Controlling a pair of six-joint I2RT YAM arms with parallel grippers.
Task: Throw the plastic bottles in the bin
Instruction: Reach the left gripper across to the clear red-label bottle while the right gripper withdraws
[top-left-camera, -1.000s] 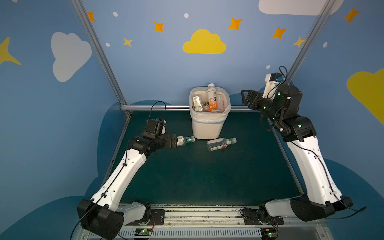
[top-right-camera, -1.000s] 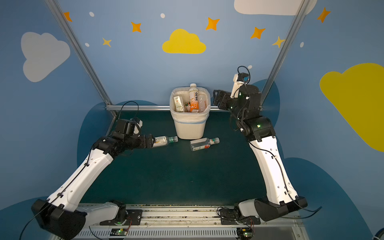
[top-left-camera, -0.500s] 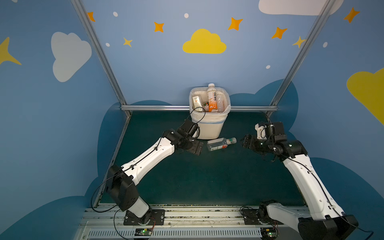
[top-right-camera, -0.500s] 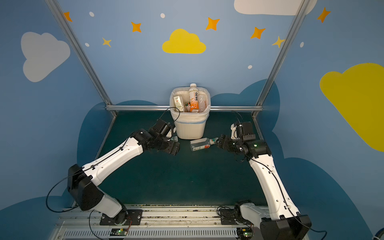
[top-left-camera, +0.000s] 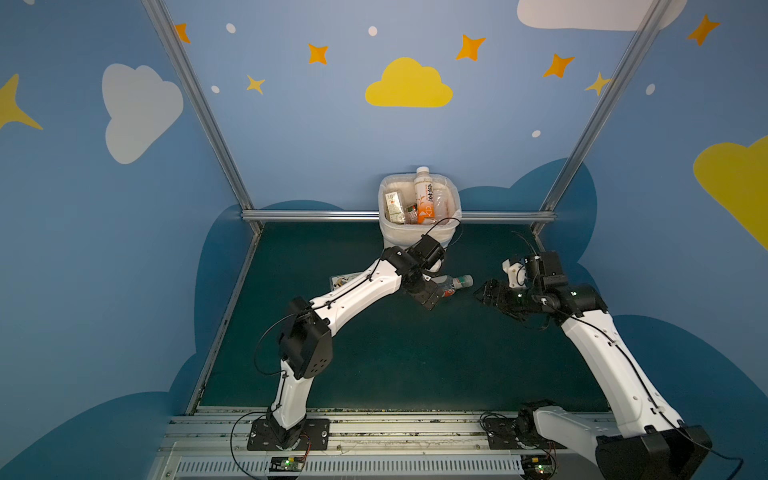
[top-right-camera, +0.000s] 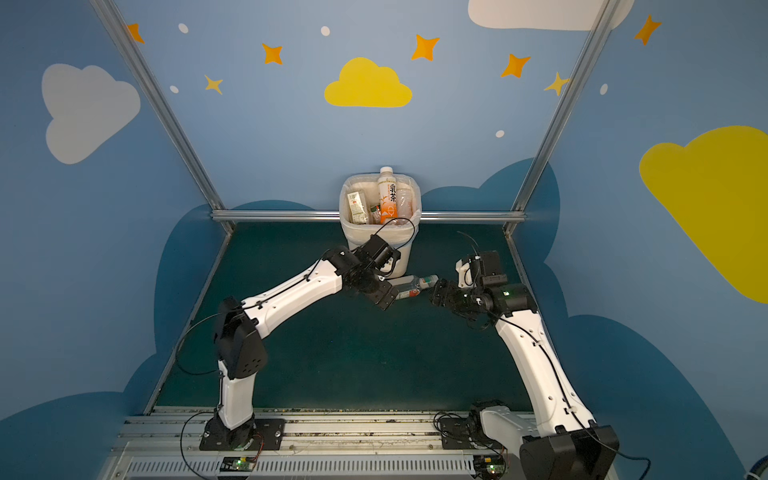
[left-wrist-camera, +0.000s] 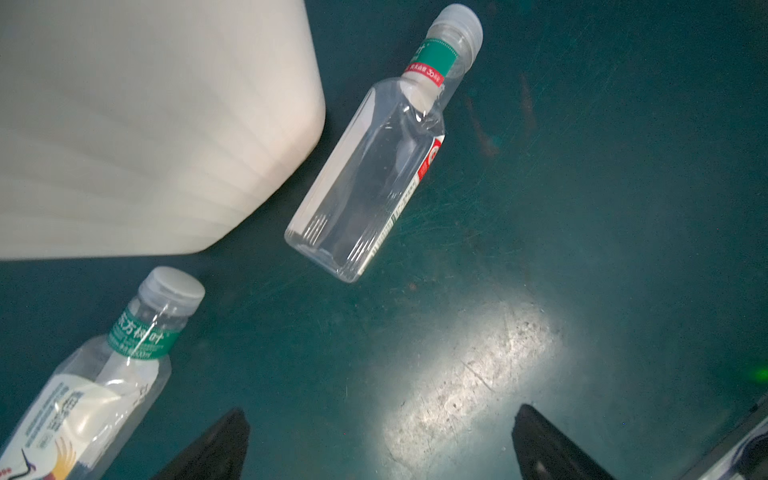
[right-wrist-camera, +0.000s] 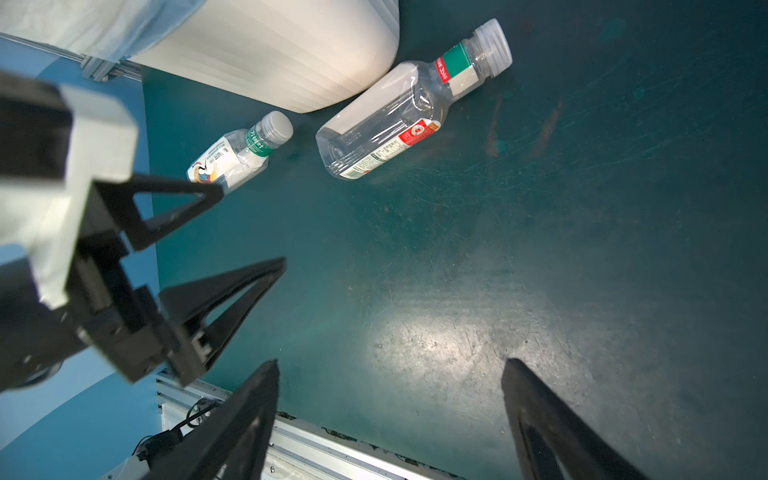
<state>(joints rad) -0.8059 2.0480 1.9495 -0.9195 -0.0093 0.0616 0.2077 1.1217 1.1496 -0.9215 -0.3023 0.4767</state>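
Where the bin stands at twelve o'clock on the dark green mat, a clear bottle with a red and green label lies on its side at about five o'clock from the bin's foot, its pale cap pointing toward three o'clock. The left wrist view shows this clear bottle just beside the bin's rounded corner, with a narrow strip of mat between them. A second bottle, with a white label and a green neck band, also lies on the mat, at about eight o'clock from the bin's foot; in a top view the second bottle is mostly hidden behind the left arm. Inside the bin a tall orange-labelled bottle stands upright, its white cap above the rim, among other bottles and packs, and a thin bag is folded over the rim. The left gripper hangs over the base end of the clear bottle, at its nine o'clock side; its fingers are spread wide with only bare mat between them, holding nothing. The right gripper sits at three o'clock from the cap, near it but apart, pointing toward nine o'clock, its fingers likewise parted wide and empty.
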